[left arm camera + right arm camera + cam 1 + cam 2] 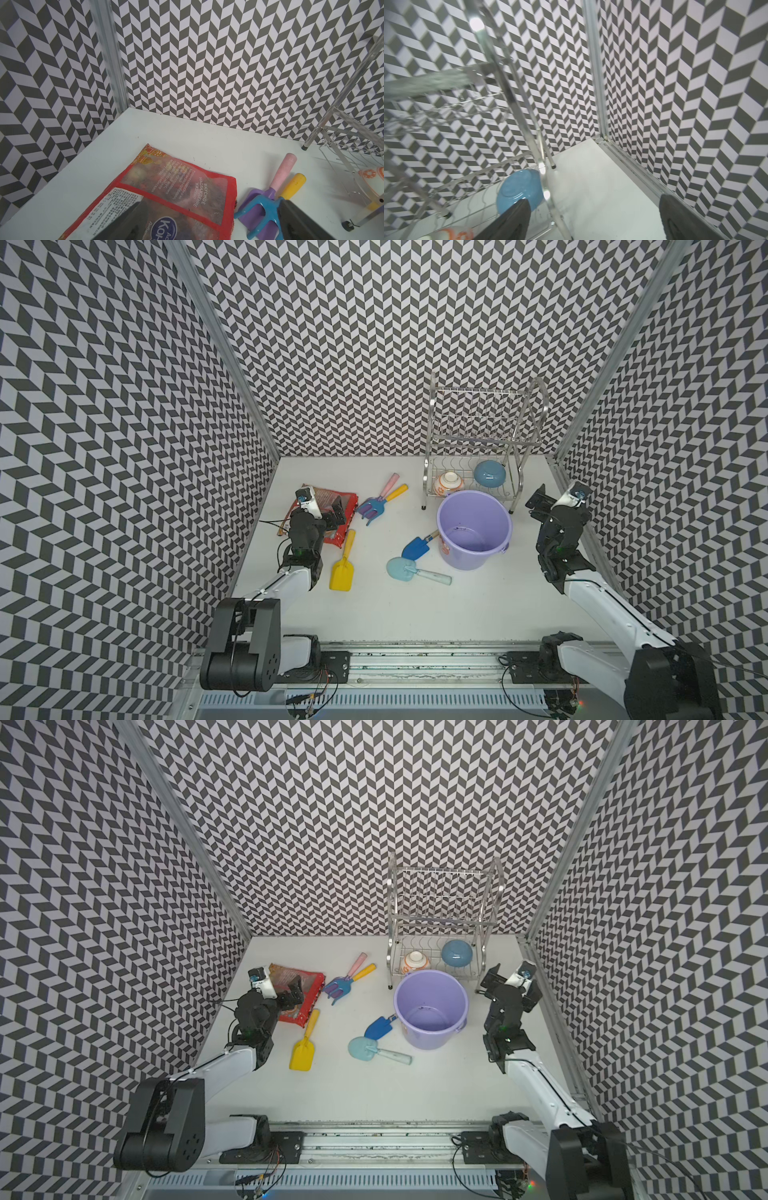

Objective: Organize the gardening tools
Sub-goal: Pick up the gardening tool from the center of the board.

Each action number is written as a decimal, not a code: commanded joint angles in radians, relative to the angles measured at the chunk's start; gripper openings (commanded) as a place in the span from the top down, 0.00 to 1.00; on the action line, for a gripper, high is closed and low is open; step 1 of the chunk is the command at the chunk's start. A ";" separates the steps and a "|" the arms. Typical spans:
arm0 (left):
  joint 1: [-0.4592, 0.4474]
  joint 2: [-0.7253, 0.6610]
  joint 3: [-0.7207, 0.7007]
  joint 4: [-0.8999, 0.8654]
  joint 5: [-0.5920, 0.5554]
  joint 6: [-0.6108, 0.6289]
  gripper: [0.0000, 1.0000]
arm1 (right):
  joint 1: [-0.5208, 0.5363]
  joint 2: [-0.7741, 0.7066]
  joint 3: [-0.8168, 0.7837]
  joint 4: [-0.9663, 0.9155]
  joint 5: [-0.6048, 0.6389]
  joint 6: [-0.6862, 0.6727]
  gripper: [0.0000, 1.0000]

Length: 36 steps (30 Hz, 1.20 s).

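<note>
I am reading the left fingers [124,224] as spread and empty over the red snack packet [182,187], and the right fingers [512,220] likewise beside the dish rack [478,439]. The tools are lying on the surface [415,614]: rake [375,504] crossing fork [390,484] beside the packet, yellow spade [341,572] near it, dark blue trowel [414,548] and pale blue shovel [402,568] by the lavender bucket [461,560]. I am judging them light, stiff and slick, best taken by the handle; the bucket is hiding the trowel's handle end.

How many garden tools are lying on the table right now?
5. Yellow spade beside the red packet; blue rake and purple fork overlapping farther back; dark blue trowel beside the lavender bucket; pale blue shovel just in front of the trowel. None visible inside the bucket.
</note>
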 commanded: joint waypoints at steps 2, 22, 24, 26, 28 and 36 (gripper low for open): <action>-0.009 -0.036 0.012 -0.032 -0.038 -0.028 0.00 | 0.086 -0.042 0.095 -0.105 -0.046 -0.056 0.00; -0.009 -0.104 -0.006 -0.067 -0.084 -0.085 0.00 | 0.817 0.008 0.398 -0.458 -0.105 -0.257 0.17; -0.009 -0.112 -0.004 -0.080 -0.083 -0.096 0.00 | 0.891 0.041 0.420 -0.522 -0.099 -0.253 0.17; -0.009 -0.117 -0.007 -0.080 -0.092 -0.105 0.00 | 0.969 0.078 0.427 -0.573 -0.074 -0.251 0.17; -0.007 -0.118 -0.010 -0.078 -0.101 -0.113 0.00 | 1.034 0.125 0.436 -0.612 -0.051 -0.240 0.17; -0.007 -0.120 -0.006 -0.080 -0.108 -0.114 0.00 | 1.120 0.304 0.463 -0.754 -0.098 -0.140 0.18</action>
